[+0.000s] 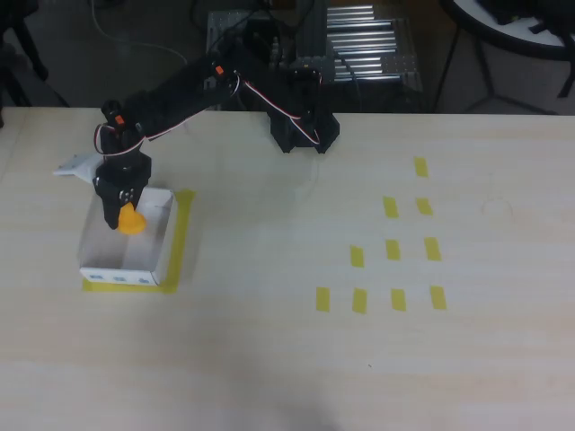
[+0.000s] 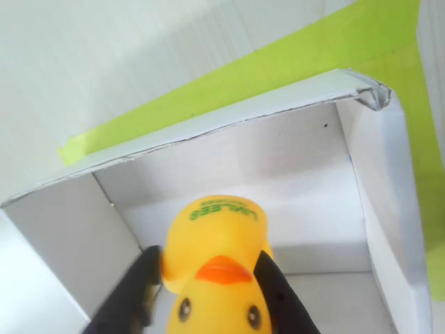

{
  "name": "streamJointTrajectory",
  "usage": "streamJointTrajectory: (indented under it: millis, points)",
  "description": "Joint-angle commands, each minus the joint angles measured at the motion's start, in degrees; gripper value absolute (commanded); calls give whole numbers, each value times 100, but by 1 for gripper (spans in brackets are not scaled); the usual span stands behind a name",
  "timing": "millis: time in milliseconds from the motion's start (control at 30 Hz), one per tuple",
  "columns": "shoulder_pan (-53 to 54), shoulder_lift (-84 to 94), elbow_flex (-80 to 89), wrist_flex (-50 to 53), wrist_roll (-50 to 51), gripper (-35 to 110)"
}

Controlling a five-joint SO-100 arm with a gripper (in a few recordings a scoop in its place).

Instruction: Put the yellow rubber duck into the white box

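Looks like a robotics lab or test bench, not anyone's home. Pale wood-grain table (image 1: 269, 359) with little yellow tape markers (image 1: 393, 250) laid out in a grid on the right of the overhead view, loose cables and metal equipment (image 1: 359, 45) along the top edge, dark floor behind.

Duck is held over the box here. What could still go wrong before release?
The gripper holds the yellow rubber duck near the white box's far wall in the overhead view, so a drop might clip that wall. The rounded duck might also bounce or roll on landing.
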Motion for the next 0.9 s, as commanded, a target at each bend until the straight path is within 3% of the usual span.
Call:
streamJointTrajectory:
  millis: [0,133,267,400,533,867]
  points:
    - [-18,202,9,-70,-176,31]
    - [-18,220,-9,-79,-176,39]
    - [-18,229,-53,-79,-176,38]
    - [-88,264,-501,272,-26,25]
    - [-299,598,-993,800,360,1]
    - [-1564,2936,-615,1406,1723,0]
